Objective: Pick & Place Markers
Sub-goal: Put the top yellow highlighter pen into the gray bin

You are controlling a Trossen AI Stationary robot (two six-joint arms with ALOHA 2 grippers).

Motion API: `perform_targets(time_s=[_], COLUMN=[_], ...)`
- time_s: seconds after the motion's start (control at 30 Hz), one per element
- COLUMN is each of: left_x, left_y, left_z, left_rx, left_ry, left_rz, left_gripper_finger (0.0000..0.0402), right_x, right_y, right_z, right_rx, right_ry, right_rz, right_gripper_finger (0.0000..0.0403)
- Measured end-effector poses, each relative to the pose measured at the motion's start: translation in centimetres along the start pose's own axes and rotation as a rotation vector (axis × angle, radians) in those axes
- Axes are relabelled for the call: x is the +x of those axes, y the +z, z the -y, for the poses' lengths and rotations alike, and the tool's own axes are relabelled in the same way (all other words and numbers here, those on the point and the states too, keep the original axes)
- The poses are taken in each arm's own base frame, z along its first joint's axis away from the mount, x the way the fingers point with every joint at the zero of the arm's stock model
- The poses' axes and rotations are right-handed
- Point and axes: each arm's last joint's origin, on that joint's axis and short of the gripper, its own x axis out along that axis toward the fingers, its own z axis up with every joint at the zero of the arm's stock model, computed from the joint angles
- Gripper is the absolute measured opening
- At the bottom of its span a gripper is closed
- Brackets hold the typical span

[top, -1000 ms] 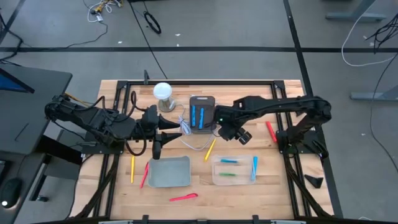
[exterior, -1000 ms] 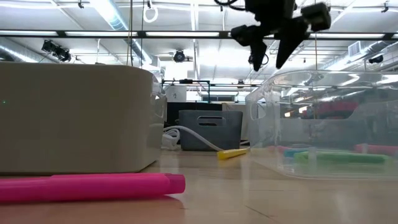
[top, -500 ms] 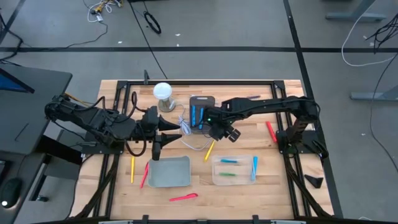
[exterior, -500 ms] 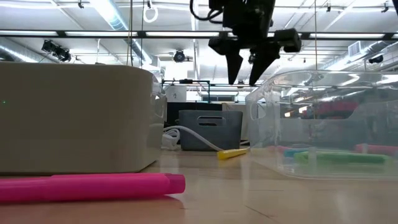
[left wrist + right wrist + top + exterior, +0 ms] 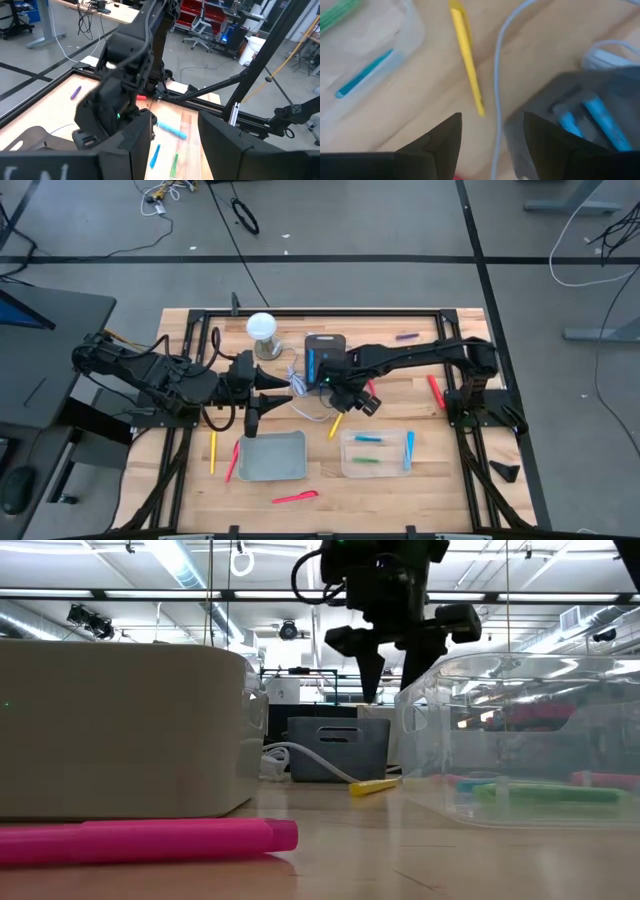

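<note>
At table level the nearest thing is a pink marker (image 5: 150, 840) lying flat before a beige tray (image 5: 120, 730); the overhead view shows it at 6 o'clock on the table (image 5: 450, 480). Beyond it stands a clear bin (image 5: 530, 740), which holds green and blue markers. From above, the bin (image 5: 352, 462) sits at 5 o'clock with a blue marker (image 5: 408, 451) across its right end. A yellow marker (image 5: 375, 786) lies between tray and bin, tip toward the grey holder (image 5: 340, 748); the right wrist view shows the white cable (image 5: 501, 75) running just beside it.

The right gripper (image 5: 352, 396) hangs in the air at centre, above that yellow marker, fingers apart and empty. Its wrist camera also sees blue markers (image 5: 600, 117) standing in the holder.

The left gripper (image 5: 252, 420) waits at 9 o'clock over the tray's far edge, fingers apart, holding nothing.

The overhead view shows a red marker (image 5: 435, 392) at 3 o'clock, a purple marker (image 5: 405, 337) at 1 o'clock, and a yellow one (image 5: 213, 452) at 8 o'clock.
</note>
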Motion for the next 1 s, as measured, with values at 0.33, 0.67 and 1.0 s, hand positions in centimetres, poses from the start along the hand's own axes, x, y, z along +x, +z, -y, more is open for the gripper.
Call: perform_targets(time_s=[0.33,0.67,1.0], left_x=[0.0,0.0,0.0], left_y=[0.0,0.0,0.0], left_z=[0.0,0.0,0.0], left_rx=[-0.002,-0.002,0.009], left_ry=[0.006,0.006,-0.016], left_rz=[0.005,0.005,-0.007], left_gripper_finger=[0.017,0.017,0.017], right_x=[3.6,6.1,7.5], right_y=[1.0,1.1,1.9], right_z=[0.2,0.5,-0.5], right_rx=[-0.024,-0.029,-0.099], right_ry=[0.05,0.077,0.02], right_rz=[-0.033,-0.063,-0.077], right_gripper_finger=[0.0213,0.0213,0.0213])
